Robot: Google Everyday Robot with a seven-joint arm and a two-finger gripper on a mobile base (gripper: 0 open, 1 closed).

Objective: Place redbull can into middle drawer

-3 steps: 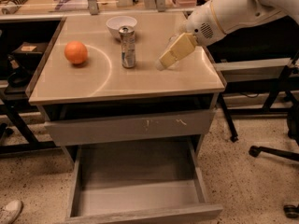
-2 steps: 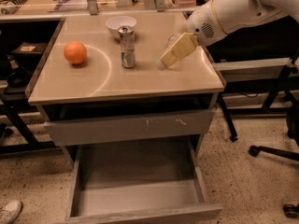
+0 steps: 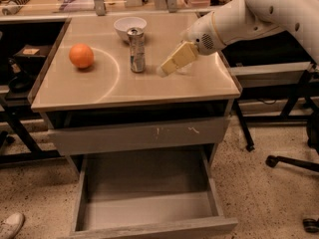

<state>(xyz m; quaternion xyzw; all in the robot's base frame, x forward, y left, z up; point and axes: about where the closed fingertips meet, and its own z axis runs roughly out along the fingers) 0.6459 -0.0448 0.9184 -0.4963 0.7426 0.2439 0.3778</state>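
**Can upright on the table, drawer pulled open below**

The redbull can (image 3: 136, 50) is seen standing upright on the table (image 3: 149, 88), free of any grip. Just behind the can a white bowl (image 3: 130, 28) is set, and to the can's left, a little apart, an orange (image 3: 81, 56) is laid. To the can's right the gripper (image 3: 164, 69) is held low over the tabletop, near the can but not touching it, at the end of a white arm (image 3: 239, 19) that is angled down toward the can from the right. Whether the gripper is open or closed cannot be told, but nothing is held in it. Below the can a closed drawer front (image 3: 139, 133) marked with white scratches is seen, and lower still another drawer (image 3: 149, 210) is pulled out.
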